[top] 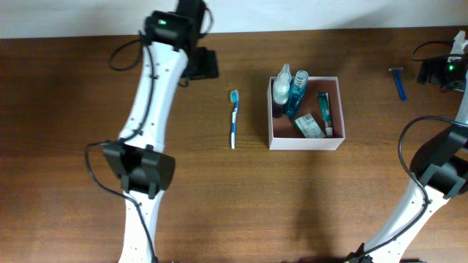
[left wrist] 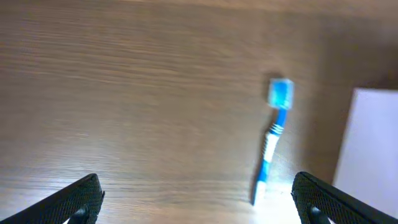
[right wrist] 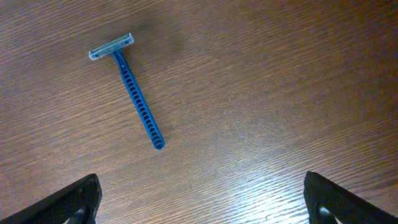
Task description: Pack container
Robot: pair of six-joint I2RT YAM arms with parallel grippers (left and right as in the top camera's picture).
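Mid-worktop sits the container (top: 305, 140), partly filled; toothbrush (top: 233, 119) and razor (top: 398, 82) lie flat outside it. Left gripper (left wrist: 196, 198) and right gripper (right wrist: 200, 198) are both spread wide, empty. Risk: thin flat handles (hard to pinch) skid away or slip out mid-carry.

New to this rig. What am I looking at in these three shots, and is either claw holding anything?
Two white robot arms work at a wooden table. The wide picture comes from a fixed camera overhead; the other two come from cameras on each wrist, looking down past that arm's own dark fingertips.

The left claw is open and empty, above a blue toothbrush lying on the table left of the container. The right claw is also open and empty, above a blue razor lying on the wood.

The container is a white-walled square box with a pinkish inside. It already holds two bottles, a tube and a small packet. Nothing is held.
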